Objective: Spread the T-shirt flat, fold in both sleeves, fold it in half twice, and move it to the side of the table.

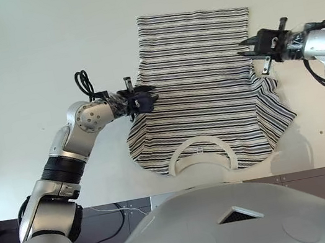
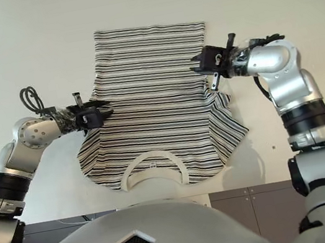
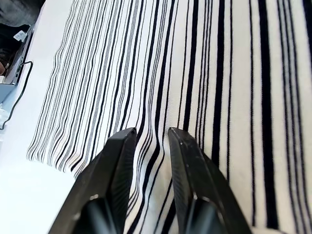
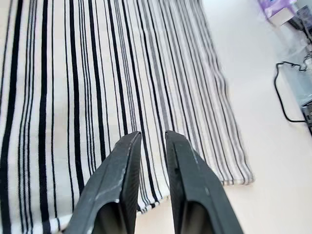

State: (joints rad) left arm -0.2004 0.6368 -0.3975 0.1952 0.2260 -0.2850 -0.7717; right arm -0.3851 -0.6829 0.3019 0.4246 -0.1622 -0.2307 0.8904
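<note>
A black-and-white striped T-shirt point(image 1: 201, 89) lies flat on the white table point(image 1: 27, 70), its white collar point(image 1: 200, 150) toward me and its hem at the far end. My left gripper point(image 1: 153, 95) hovers over the shirt's left edge at mid height. In the left wrist view its fingers point(image 3: 122, 161) stand slightly apart with flat cloth showing through the gap. My right gripper point(image 1: 243, 48) is at the shirt's right edge, above a bunched fold of sleeve point(image 1: 270, 87). Its fingers point(image 4: 127, 165) are also slightly apart and hold nothing.
Bare table surface lies to the left, to the right and beyond the shirt. The table's front edge point(image 1: 101, 203) runs just below the collar. A dark cable point(image 4: 282, 97) and some equipment lie off the table's far side.
</note>
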